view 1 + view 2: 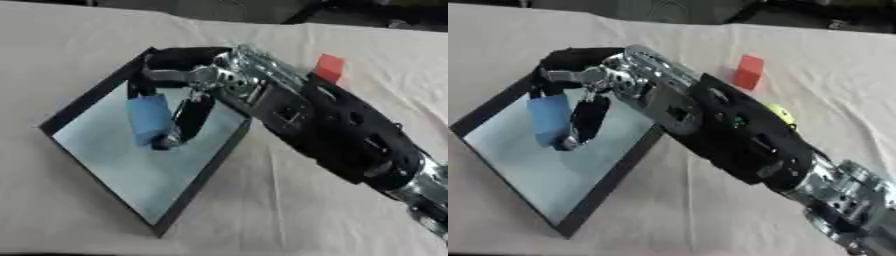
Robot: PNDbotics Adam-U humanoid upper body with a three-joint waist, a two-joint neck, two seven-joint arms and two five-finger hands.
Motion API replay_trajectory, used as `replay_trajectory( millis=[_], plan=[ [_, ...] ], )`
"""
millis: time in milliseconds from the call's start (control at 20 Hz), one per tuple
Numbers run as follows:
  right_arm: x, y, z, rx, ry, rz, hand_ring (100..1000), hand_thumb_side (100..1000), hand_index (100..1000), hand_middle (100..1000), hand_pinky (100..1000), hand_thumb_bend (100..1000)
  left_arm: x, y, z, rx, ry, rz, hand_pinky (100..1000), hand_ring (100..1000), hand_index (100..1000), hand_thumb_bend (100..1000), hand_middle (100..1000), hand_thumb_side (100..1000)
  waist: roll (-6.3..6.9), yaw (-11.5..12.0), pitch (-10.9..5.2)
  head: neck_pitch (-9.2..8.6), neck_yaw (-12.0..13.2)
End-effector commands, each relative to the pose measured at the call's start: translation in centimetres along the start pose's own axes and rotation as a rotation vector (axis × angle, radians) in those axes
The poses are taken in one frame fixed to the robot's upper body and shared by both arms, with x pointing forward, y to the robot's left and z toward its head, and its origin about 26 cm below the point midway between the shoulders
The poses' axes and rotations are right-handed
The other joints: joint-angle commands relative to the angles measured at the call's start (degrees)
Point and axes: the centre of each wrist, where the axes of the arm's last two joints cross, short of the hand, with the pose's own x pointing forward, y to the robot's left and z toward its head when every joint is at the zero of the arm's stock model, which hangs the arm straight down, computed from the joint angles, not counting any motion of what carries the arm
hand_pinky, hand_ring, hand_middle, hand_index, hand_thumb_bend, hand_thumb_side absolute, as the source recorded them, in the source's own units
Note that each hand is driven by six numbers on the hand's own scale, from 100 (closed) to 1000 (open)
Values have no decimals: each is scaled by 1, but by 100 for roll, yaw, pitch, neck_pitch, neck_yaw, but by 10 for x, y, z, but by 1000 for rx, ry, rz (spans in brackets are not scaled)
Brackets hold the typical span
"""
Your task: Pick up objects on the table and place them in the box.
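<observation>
My right hand (179, 67) reaches from the lower right across the table and hangs over the box (105, 165), a shallow black-rimmed tray with a pale blue floor. Its fingers are curled round a blue cube-shaped block (150, 120), which is held upright above the box floor, near the box's middle. A red block (749, 72) stands on the cloth behind the forearm. A small yellow-green object (780, 113) peeks out from behind the arm in the right eye view. My left hand shows in neither view.
A wrinkled beige cloth (289, 210) covers the table. The dark forearm (350, 135) crosses the right half of the scene diagonally. The far edge of the table meets a dark background.
</observation>
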Motion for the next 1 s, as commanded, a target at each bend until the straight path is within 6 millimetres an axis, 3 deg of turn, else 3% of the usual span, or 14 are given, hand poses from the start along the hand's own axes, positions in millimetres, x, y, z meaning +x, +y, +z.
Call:
replay_trajectory(
  millis=[50,100,450,800,1000],
  plan=[
    [0,-6,1,21,-44,68,872,366,901,768,900,504,7,0,-3,-5,-28,4,805,586,779,414,795,663,52,3,-64,-6,2],
    [-1,-6,1,28,-55,80,909,408,922,801,922,547,7,0,-4,-6,-28,4,805,586,779,415,795,663,56,-1,-64,-6,3],
    [-8,-8,4,17,-52,115,942,414,944,829,944,609,6,0,-3,-9,-24,4,806,586,779,417,796,663,66,-22,-73,-6,10],
    [-10,-12,14,-44,-51,87,914,392,933,808,925,566,7,0,-3,-9,-25,3,806,587,779,414,796,663,73,-37,-90,-6,23],
    [-11,-26,41,-140,-46,39,884,335,913,782,909,505,5,1,-3,-5,-22,-1,806,587,779,411,795,664,78,-79,-99,-6,49]
  ],
)
